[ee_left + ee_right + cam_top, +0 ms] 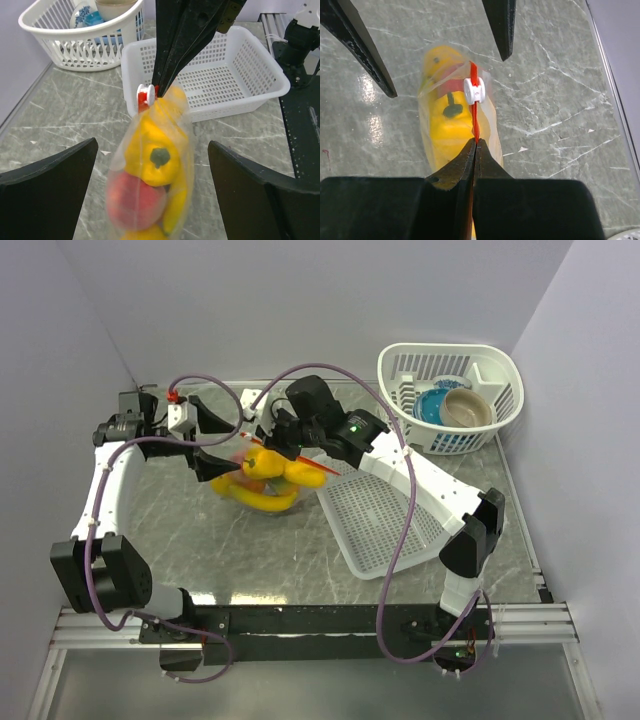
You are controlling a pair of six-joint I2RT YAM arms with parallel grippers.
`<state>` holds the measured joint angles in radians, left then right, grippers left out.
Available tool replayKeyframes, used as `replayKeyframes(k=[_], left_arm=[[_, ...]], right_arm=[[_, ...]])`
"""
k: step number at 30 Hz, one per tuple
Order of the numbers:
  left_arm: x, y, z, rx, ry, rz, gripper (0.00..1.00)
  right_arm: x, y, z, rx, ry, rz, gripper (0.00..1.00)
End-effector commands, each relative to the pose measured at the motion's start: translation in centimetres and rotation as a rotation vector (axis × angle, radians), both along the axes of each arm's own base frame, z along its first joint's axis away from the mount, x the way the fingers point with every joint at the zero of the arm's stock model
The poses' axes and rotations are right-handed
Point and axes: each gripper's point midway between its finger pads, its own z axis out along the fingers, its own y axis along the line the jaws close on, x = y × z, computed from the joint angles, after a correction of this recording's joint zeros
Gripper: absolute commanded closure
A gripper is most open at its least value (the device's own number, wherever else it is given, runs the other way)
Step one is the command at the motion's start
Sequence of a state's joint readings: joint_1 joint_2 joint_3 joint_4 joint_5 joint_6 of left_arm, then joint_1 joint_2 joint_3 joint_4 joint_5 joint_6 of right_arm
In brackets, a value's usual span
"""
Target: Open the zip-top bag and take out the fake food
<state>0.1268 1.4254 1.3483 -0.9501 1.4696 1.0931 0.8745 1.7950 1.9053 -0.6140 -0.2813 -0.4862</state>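
Here, glossy fake food (pixel 155 167) inside clear zip-top bag (pixel 182 114)

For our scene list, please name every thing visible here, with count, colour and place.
zip-top bag: one, clear with red strip, table centre-left
fake food: several, yellow and red, inside the bag
rectangular basket: one, white mesh, right of the bag
oval basket: one, white, far right corner
blue bowl, tan bowl: one each, inside the oval basket
table: one, grey marbled
left gripper: open, either side of the bag
right gripper: shut on the bag's strip
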Motion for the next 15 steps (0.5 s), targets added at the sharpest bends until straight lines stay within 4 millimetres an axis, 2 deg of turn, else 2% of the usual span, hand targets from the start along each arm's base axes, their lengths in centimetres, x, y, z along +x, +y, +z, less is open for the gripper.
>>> replayKeyframes(k=[1, 6, 7, 9, 10, 13, 14, 15], left_arm=[[-1.2, -1.2, 3.8, -0.181, -0.112, -0.122, 0.01], [-0.5, -1.9, 2.9, -0.197, -0.066, -0.130, 0.01], [-0.2, -2.0, 2.9, -0.191, -0.111, -0.130, 0.01], [-0.2, -2.3, 2.2, -0.201, -0.052, -0.124, 0.01], [0.0, -2.4, 2.5, -0.200, -0.078, -0.123, 0.01], [0.2, -2.5, 2.8, -0.207, -0.020, -0.126, 0.13], [0.1, -2.5, 3.0, -0.208, -0.012, -0.127, 0.23], [0.3, -2.5, 3.0, -0.204, -0.036, -0.135, 0.27]], right_arm=[[-1.1, 0.6, 5.4, 0.140, -0.077, 0.033, 1.00], [-1.4, 1.2, 5.3, 0.147, -0.060, 0.051, 1.00], [-1.4, 1.4, 5.3, 0.149, -0.060, 0.051, 1.00], [-1.6, 1.7, 5.0, 0.145, -0.052, 0.060, 1.00], [-1.5, 1.8, 4.8, 0.143, -0.049, 0.058, 1.00], [-1.4, 1.9, 4.3, 0.136, -0.041, 0.052, 1.00], [-1.4, 1.9, 4.2, 0.137, -0.044, 0.051, 1.00], [-1.4, 1.9, 4.1, 0.136, -0.044, 0.049, 1.00]])
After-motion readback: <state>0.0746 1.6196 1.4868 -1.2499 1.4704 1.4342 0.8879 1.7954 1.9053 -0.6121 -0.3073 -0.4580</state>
